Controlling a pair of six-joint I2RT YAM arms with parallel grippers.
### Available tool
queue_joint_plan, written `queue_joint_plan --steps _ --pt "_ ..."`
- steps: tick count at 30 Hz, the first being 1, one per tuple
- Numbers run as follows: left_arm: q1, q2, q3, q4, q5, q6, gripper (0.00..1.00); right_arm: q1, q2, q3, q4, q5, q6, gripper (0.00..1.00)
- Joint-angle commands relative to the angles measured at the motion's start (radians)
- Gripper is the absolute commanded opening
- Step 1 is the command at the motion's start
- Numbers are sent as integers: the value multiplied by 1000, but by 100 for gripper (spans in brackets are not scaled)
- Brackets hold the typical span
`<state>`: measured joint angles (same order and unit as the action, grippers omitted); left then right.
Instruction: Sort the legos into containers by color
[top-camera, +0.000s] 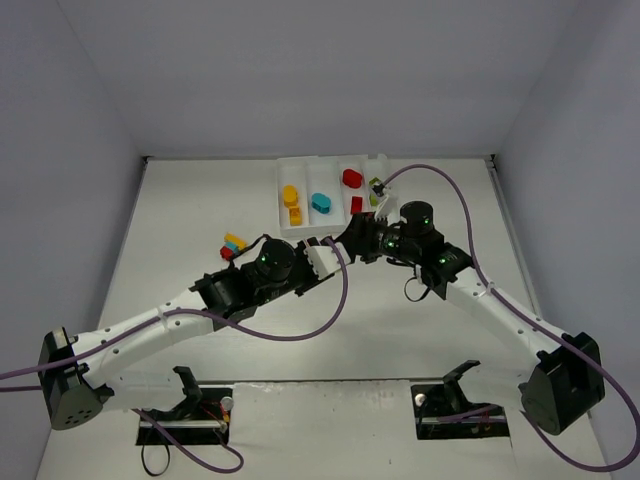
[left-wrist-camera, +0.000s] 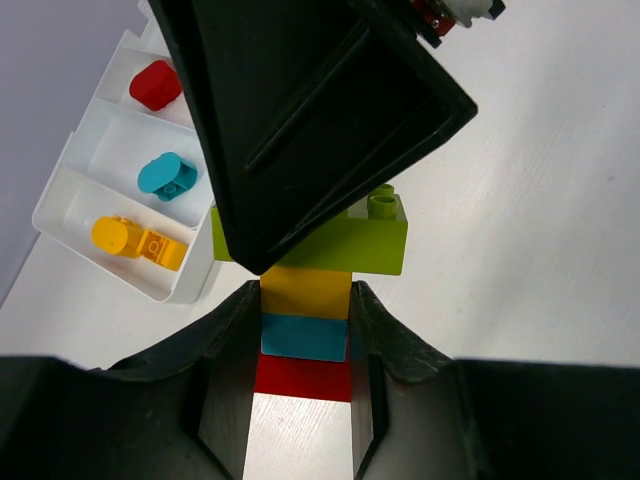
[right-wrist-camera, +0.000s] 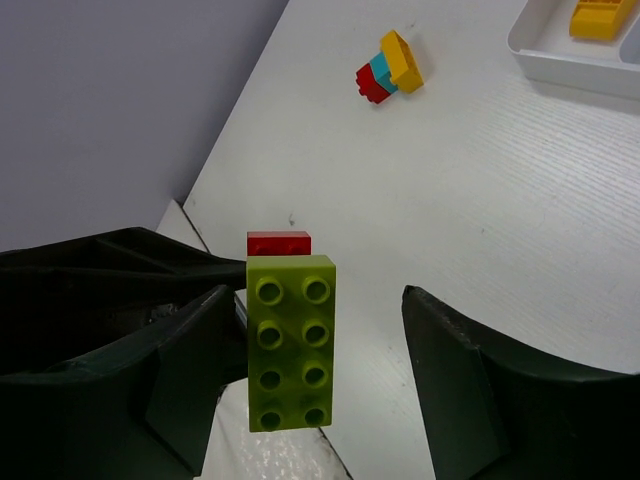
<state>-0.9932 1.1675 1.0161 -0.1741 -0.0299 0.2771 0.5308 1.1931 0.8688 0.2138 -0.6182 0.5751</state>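
Note:
My left gripper (left-wrist-camera: 305, 320) is shut on a stack of legos. Red (left-wrist-camera: 303, 378) is at the bottom, then cyan (left-wrist-camera: 303, 335) and yellow (left-wrist-camera: 305, 290), with a lime green brick (left-wrist-camera: 370, 245) across the end. My right gripper (right-wrist-camera: 322, 335) stands open around that green brick (right-wrist-camera: 291, 345). Its left finger is close beside the brick and its right finger is well apart from it. In the top view both grippers, left (top-camera: 325, 258) and right (top-camera: 350, 240), meet just in front of the containers (top-camera: 300, 228), and the stack is hidden between them.
The white tray holds yellow bricks (top-camera: 291, 200), a cyan one (top-camera: 321, 203), red ones (top-camera: 352, 178) and green ones (top-camera: 376, 187) in separate compartments. A loose red-cyan-yellow stack (top-camera: 233, 245) lies on the table left of the tray. Grey walls close in the table.

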Motion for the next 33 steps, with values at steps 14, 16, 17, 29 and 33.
queue_joint_plan --steps 14,16,17,29,33 --pt "-4 -11 39 78 -36 -7 0 5 -38 12 23 47 -64 0" --pt "-2 -11 29 74 -36 -18 0 0 -46 15 9 75 -76 0" --pt "-1 -9 21 73 -33 -22 0 -3 -52 18 -2 77 -83 0" --pt "5 38 -2 48 -5 -72 0 -117 -73 12 -62 61 -132 0" --pt "10 34 -14 50 -7 -75 0 -186 -73 12 -71 29 -146 0"
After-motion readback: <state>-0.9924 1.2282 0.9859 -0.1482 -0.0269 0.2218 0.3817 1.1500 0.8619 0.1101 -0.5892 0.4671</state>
